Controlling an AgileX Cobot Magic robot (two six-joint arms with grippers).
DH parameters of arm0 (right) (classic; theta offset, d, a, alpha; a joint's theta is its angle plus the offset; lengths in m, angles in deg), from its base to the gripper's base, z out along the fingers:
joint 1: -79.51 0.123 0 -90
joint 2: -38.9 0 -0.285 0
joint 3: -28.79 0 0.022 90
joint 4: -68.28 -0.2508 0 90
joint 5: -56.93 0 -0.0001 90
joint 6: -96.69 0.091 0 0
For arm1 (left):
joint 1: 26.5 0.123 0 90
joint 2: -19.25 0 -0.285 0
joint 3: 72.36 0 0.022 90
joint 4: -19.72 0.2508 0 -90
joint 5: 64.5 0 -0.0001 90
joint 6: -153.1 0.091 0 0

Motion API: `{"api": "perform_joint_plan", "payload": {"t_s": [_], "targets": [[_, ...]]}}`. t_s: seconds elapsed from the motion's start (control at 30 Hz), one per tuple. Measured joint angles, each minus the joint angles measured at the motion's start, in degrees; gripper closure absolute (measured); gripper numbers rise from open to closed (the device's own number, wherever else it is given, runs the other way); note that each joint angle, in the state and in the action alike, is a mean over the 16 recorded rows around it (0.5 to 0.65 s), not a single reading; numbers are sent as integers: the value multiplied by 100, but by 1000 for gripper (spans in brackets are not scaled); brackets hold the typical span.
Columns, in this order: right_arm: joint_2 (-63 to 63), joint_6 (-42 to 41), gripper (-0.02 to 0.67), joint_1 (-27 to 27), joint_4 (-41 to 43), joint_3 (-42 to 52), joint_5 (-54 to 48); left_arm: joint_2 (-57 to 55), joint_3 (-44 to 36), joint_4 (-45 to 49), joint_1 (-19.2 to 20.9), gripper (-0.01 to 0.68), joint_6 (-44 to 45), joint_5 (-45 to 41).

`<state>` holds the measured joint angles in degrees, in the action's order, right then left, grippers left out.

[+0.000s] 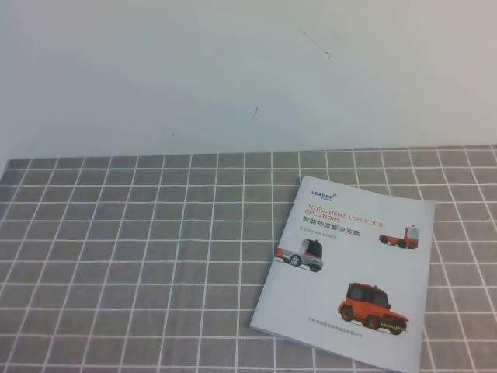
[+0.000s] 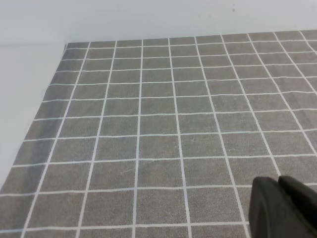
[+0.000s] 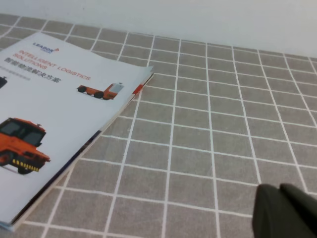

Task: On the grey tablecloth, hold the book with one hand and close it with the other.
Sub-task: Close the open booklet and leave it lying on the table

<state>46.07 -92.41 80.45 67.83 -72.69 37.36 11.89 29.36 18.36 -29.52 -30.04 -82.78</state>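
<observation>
While book (image 1: 347,271) lies closed, cover up, on grey tablecloth (image 1: 140,256), right claw (image 3: 286,212) well apart from it; claw states: cannot tell

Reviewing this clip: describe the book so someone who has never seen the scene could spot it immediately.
Start from the grey tablecloth with its white grid that fills the lower part of the high view. The book lies closed and flat toward its right side. It is the only white, glossy thing on the cloth, its cover showing orange vehicles and orange lettering.
</observation>
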Motion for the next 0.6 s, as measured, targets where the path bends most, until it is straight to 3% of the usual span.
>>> {"api": "perform_joint_plan", "payload": {"t_s": [0.6], "targets": [[0, 11, 651, 0, 0, 0, -1, 0, 0, 0, 0, 676, -19, 0]]}}
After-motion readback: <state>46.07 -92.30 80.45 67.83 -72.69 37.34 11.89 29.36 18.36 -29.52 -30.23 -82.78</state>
